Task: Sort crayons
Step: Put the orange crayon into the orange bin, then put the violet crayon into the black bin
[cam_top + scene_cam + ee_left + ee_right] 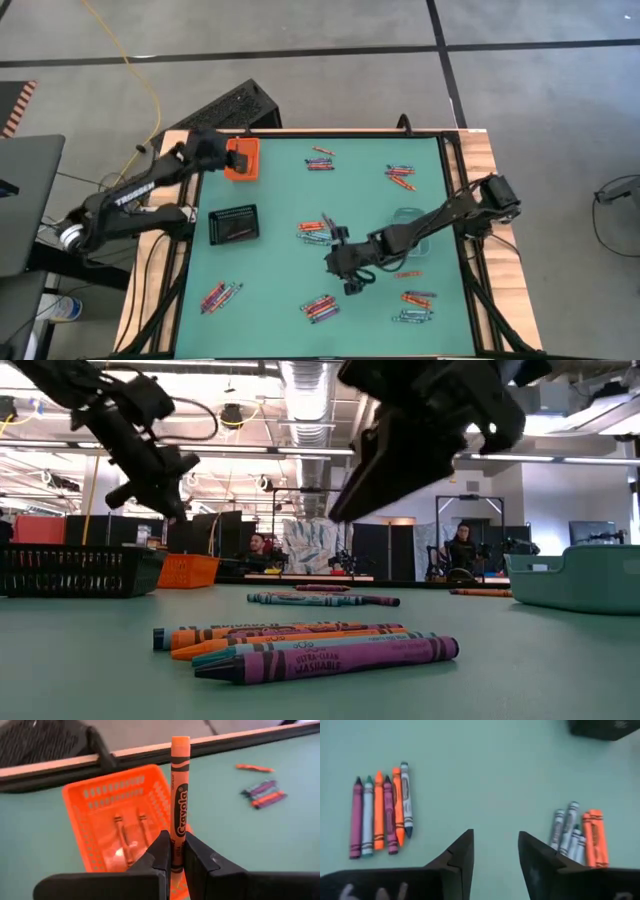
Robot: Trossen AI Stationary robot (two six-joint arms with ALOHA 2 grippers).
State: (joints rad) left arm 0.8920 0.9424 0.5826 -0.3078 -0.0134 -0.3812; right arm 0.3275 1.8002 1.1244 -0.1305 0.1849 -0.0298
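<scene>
Left wrist view shows my left gripper (172,857) pinching an orange crayon (179,800) upright over the orange tray (95,795) at the bench's far left corner, ready to drop, while my right gripper (495,852) hangs open mid-bench.

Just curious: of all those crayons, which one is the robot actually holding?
The orange crayon pinched upright in the left gripper, above the orange tray. All the others lie on the table or in trays.
</scene>
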